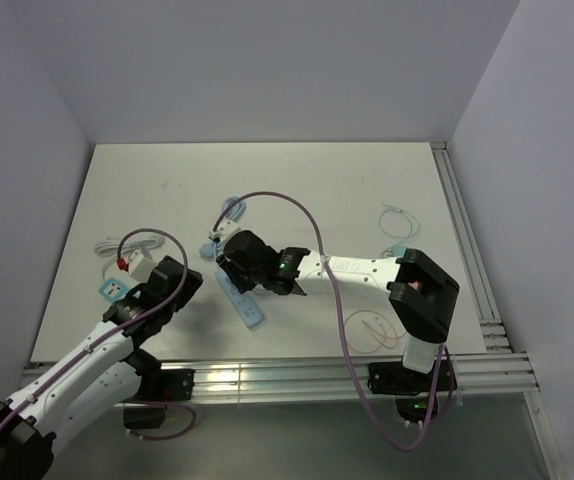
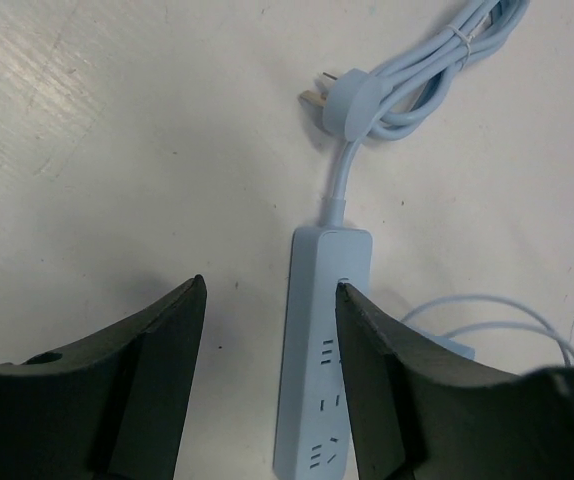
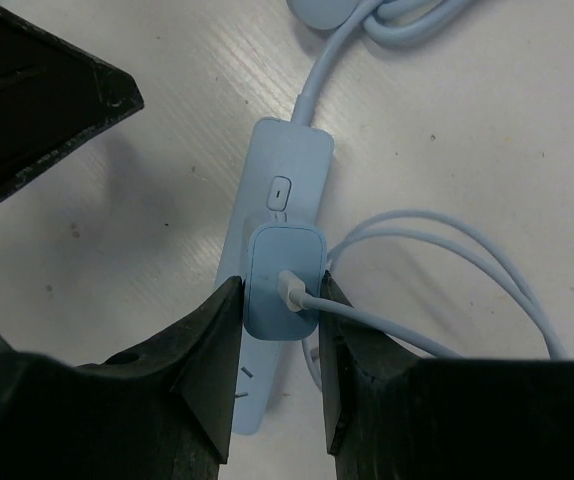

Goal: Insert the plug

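Observation:
A light blue power strip (image 1: 252, 308) lies mid-table; it also shows in the left wrist view (image 2: 319, 350) and the right wrist view (image 3: 289, 165). My right gripper (image 3: 280, 280) is shut on a blue charger plug (image 3: 270, 300) with a pale cable, held in the air above the strip. The prongs are hidden. My left gripper (image 2: 270, 290) is open and empty, low over the table, its right finger (image 2: 387, 380) beside the strip's socket end. In the top view the right gripper (image 1: 235, 262) is over the strip and the left gripper (image 1: 182, 285) is left of it.
The strip's own coiled cord and wall plug (image 2: 352, 100) lie beyond it. A teal block (image 1: 114, 288) sits at the left. Thin white cable (image 1: 399, 218) and reddish wire (image 1: 372, 330) lie at the right. Metal rails (image 1: 267, 380) line the front edge.

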